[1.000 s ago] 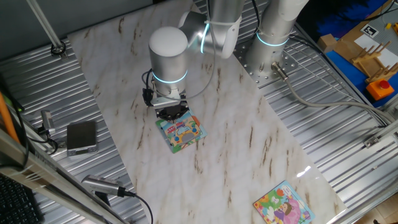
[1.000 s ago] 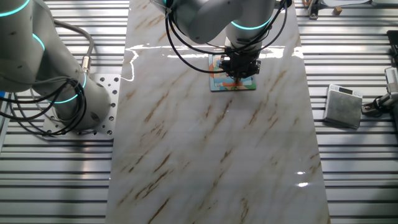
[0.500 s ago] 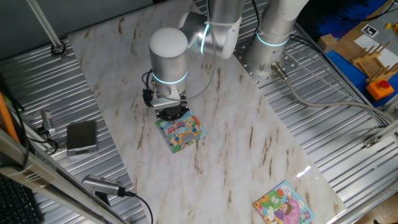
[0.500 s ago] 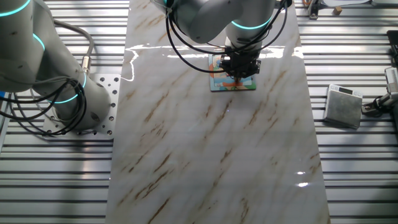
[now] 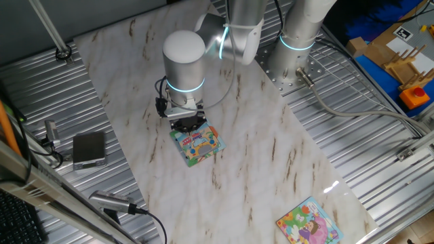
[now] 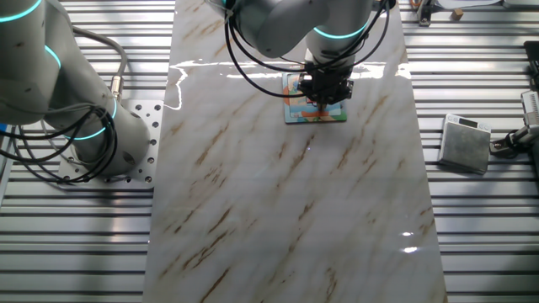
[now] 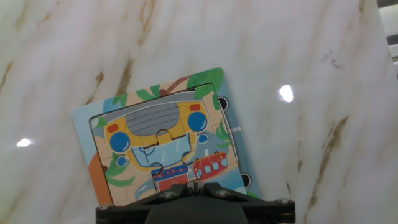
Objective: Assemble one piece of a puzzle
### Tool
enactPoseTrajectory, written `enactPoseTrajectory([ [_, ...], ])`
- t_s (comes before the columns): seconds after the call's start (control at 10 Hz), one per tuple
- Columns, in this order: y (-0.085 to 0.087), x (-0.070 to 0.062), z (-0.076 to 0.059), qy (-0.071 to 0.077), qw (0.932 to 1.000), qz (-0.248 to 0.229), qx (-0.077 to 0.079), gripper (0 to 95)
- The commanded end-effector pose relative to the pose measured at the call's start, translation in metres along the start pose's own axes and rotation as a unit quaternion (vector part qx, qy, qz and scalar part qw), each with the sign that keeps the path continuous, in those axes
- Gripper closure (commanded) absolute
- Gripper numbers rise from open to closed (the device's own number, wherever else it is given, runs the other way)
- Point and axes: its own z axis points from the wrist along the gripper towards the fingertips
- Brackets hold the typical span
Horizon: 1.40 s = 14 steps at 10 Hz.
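Note:
The puzzle (image 5: 197,144), a small square with a light-blue border and a yellow car scene, lies flat on the marble table. It also shows in the other fixed view (image 6: 316,112) and the hand view (image 7: 158,134). My gripper (image 5: 188,124) stands straight down over the puzzle's far edge, also visible in the other fixed view (image 6: 324,94). In the hand view the gripper (image 7: 194,185) has its fingertips pressed together, with nothing visible between them. A pinkish-red and pale piece (image 7: 209,166) sits seated in the picture right at the fingertips. The puzzle's lower edge is hidden by the hand.
A second puzzle (image 5: 308,224) with a pink-purple figure lies at the table's near right corner. A grey box (image 5: 89,149) sits off the table's left side, also in the other fixed view (image 6: 466,143). Another arm's base (image 5: 298,41) stands behind.

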Motion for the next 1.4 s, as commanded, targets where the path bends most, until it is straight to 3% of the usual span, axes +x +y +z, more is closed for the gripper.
enactPoseTrajectory([
  [0.1,0.0008,-0.0017,-0.0009,0.0,1.0,0.002,-0.001,95.0],
  [1.4,0.0023,-0.01,0.0018,0.001,1.0,0.007,0.0,95.0],
])
